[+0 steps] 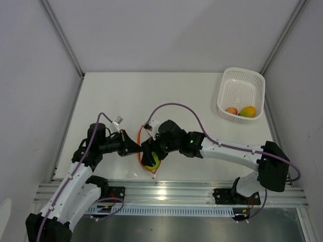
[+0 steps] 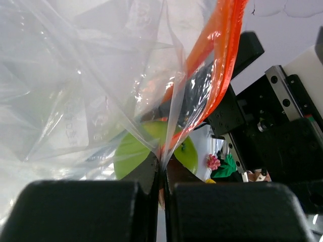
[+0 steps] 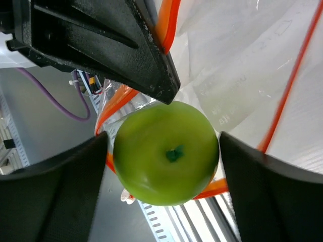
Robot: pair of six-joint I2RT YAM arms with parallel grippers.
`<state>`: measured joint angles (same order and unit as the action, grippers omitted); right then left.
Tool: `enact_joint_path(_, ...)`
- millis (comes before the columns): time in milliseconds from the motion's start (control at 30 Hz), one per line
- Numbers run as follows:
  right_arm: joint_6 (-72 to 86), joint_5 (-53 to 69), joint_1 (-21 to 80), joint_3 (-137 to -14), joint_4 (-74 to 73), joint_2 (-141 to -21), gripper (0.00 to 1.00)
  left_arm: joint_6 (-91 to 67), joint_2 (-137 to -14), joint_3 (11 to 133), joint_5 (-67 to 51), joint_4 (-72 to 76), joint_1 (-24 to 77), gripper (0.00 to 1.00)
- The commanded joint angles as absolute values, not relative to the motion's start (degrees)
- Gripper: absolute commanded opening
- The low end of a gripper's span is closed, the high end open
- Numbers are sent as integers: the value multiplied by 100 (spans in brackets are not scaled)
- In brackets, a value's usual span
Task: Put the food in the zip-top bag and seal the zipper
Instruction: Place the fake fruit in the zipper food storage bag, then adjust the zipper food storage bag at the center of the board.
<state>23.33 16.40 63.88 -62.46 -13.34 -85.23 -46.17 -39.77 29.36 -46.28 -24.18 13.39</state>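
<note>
The lime-green ball (image 3: 166, 151) of the food hangs between the fingers of my right gripper (image 3: 164, 157), which is open, with a thin gap on each side. It sits at the mouth of the clear zip-top bag (image 2: 75, 91), ringed by the orange zipper (image 3: 298, 75). My left gripper (image 2: 162, 176) is shut on the bag's mouth edge, pinching plastic and the zipper (image 2: 224, 45) and holding the bag up. In the top view both grippers meet at the bag (image 1: 146, 146) near the table's front edge. The yellow-orange piece (image 1: 247, 112) and the red-orange one (image 1: 231, 110) lie in the basket.
The white perforated basket (image 1: 241, 80) stands at the back right of the table. A metal rail (image 1: 176, 194) runs along the near edge under the arms. Grey walls close in the table on the left, back and right.
</note>
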Motion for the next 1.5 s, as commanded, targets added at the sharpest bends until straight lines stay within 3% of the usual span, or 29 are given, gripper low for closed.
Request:
enact_joint_path(0,2241,1556,6469,-6407,-1204,-8534,95,-4772,-3947,2883,-4869,-2048,1362,1)
enact_joint_path(100,2232,1267,6486,-6434,-1362,-8429,99,-4702,-3876,2892,-4843,-2161,1362,1)
enact_joint_path(733,2557,-202,6311,-6601,-2329,-7295,99,-4711,-3727,2839,-4966,-2267,1362,0)
enact_joint_path(833,2663,-123,6179,-6382,-2189,-7374,90,-4720,-3691,2865,-4983,-2267,1371,1)
enact_joint_path(867,2654,-71,6170,-6311,-2093,-7374,81,-4728,-3683,2857,-4983,-2268,1362,1)
enact_joint_path(1033,2663,114,6161,-5933,-1626,-7532,58,-4737,-3648,2891,-5045,-2285,1362,1)
enact_joint_path(1233,2663,325,6161,-5784,-1319,-7769,49,-4693,-3560,2874,-5045,-2391,1362,1)
enact_joint_path(1467,2786,448,6161,-5590,-1081,-8024,21,-4702,-3437,2874,-5054,-2496,1371,1)
